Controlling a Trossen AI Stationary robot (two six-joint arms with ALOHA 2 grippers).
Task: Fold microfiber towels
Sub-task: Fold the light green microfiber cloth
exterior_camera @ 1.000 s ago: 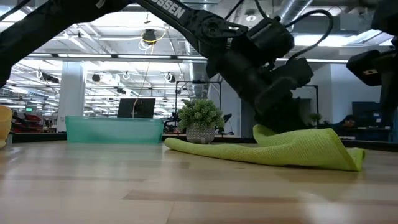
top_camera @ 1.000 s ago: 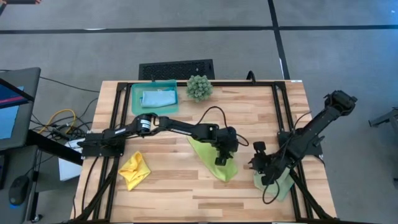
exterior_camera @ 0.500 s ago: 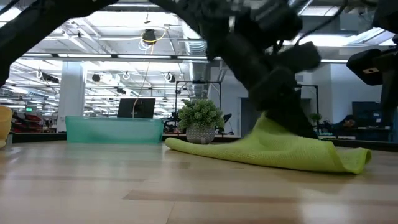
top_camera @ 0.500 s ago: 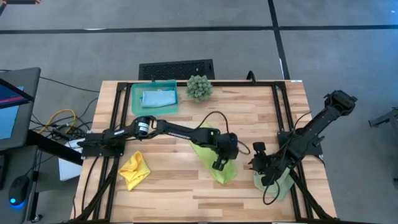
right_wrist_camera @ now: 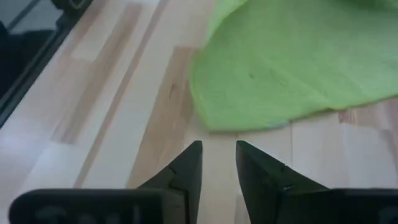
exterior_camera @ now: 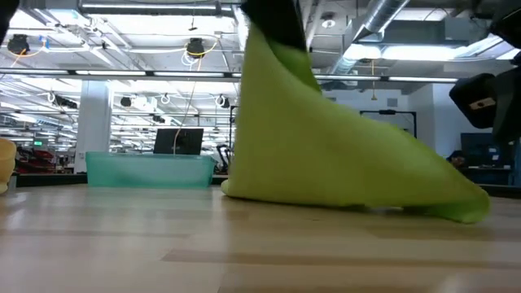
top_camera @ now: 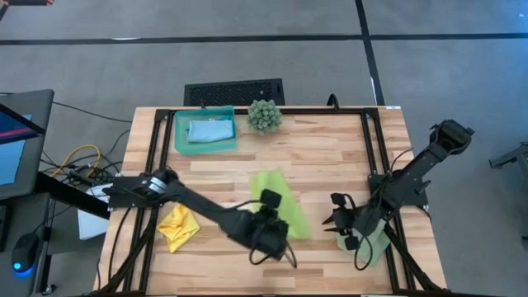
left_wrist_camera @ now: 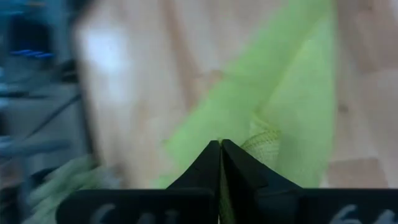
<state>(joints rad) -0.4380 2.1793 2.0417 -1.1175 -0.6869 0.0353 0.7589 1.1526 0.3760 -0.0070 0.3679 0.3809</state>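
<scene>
Lime green microfiber towel (top_camera: 279, 200) pinched and lifted at mid-table by the left gripper (top_camera: 268, 233).

Its soft, finely napped cloth hangs as a broad tent, its lower edge apparently on the pale wood-plank table (top_camera: 330, 148); the right gripper (top_camera: 341, 231), fingers slightly parted and empty, hovers beside the pale sage green towel (top_camera: 373, 245).

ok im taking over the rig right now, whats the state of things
Left pincer: shut on the lime green towel, one corner lifted, the rest trailing on the table.
Right pincer: open, empty, over bare wood beside the pale sage towel.
Blue towel lies in the teal tray. Yellow towel is crumpled, untouched.
Left: finish the lime fold, then sage and yellow.
</scene>
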